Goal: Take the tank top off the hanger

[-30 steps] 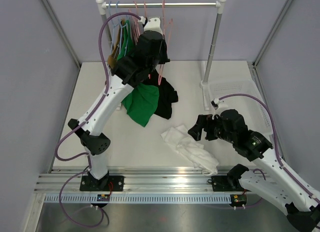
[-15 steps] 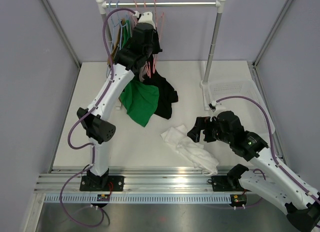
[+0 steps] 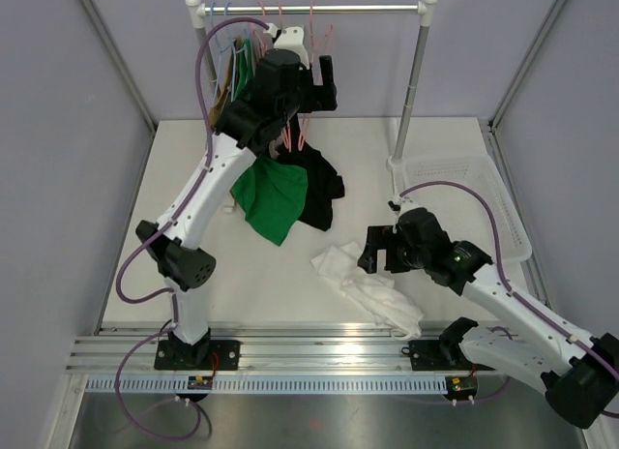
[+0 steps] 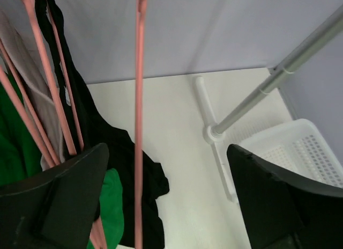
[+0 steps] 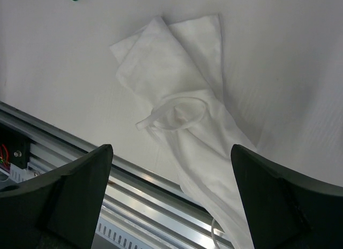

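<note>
Looking through the left wrist camera, I've got the left gripper (image 4: 167,152) spread wide with nothing gripped, and one pink hanger arm (image 4: 139,125) running straight down through the gap. The black tank top (image 4: 91,125) sits just left of that. Its thin straps lie over the neighbouring pink hanger (image 4: 48,77), and the body drops long and limp from the rail (image 3: 368,8), hem pooled on the table (image 3: 358,149) beside green cloth (image 3: 271,202). Left arm's clearly nearer. The right gripper (image 5: 171,147), also open and empty, hovers low over a white garment (image 5: 177,82), well apart from the rack.
</note>
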